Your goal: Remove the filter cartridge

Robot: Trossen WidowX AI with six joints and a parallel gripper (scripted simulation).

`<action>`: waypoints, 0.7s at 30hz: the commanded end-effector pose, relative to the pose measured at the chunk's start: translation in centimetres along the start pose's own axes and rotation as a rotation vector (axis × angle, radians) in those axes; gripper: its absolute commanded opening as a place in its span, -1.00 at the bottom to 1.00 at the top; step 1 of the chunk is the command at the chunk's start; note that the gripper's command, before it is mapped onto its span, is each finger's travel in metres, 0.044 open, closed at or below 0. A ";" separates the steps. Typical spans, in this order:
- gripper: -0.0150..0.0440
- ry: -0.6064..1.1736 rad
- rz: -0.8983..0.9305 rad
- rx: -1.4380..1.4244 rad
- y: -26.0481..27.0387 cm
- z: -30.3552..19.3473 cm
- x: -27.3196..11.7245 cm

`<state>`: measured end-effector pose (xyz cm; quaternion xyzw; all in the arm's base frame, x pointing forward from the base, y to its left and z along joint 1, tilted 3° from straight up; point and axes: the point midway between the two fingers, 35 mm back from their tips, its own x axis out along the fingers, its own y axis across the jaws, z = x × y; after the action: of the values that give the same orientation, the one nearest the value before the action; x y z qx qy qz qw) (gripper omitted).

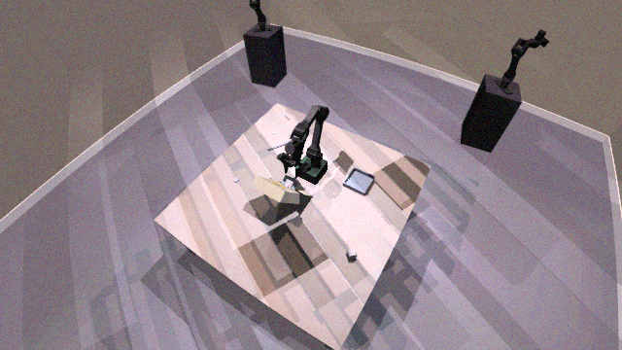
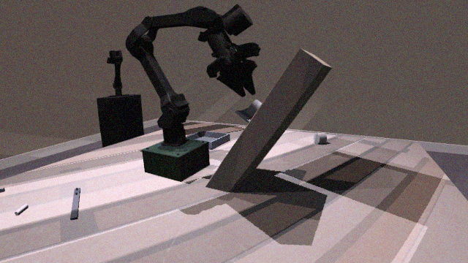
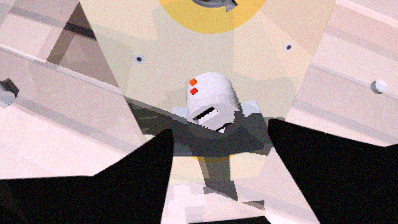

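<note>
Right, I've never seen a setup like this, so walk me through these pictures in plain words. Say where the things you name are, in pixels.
The machine is a single black robot arm on a green base (image 1: pixel 318 173) (image 2: pixel 175 161). One picture looks down from above, one looks from the side, and one comes from the arm's wrist, with its jaws showing dark at the bottom.

On the table stands a tilted panel (image 1: pixel 273 189) (image 2: pixel 272 124) (image 3: pixel 165 75). On its face is a white cylinder (image 3: pixel 212 95) with slots and two small red-orange marks, apparently the filter cartridge. Beyond the base lies a shallow tray (image 1: pixel 371 183) (image 2: pixel 220 141). Smaller loose pieces lie around.

The jaws (image 2: pixel 249 96) are open above the panel and hold nothing.
</note>
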<state>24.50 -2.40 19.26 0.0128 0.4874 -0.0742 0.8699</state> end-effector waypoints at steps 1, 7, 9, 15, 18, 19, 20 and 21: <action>0.54 0.011 0.003 0.011 0.1 -0.2 0.9; 0.54 0.010 0.003 0.011 0.1 -0.2 1.9; 0.54 0.010 0.003 0.011 0.1 -0.2 2.2; 0.54 0.010 0.003 0.011 0.1 -0.2 3.2; 0.54 0.009 0.003 0.011 0.1 -0.3 3.7; 0.54 0.009 0.003 0.011 0.1 -0.3 3.8; 0.54 0.009 0.003 0.011 0.1 -0.3 4.0; 0.54 0.009 0.003 0.011 0.1 -0.3 4.1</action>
<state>26.21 -2.78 16.36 0.0197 0.4873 -0.0782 0.8695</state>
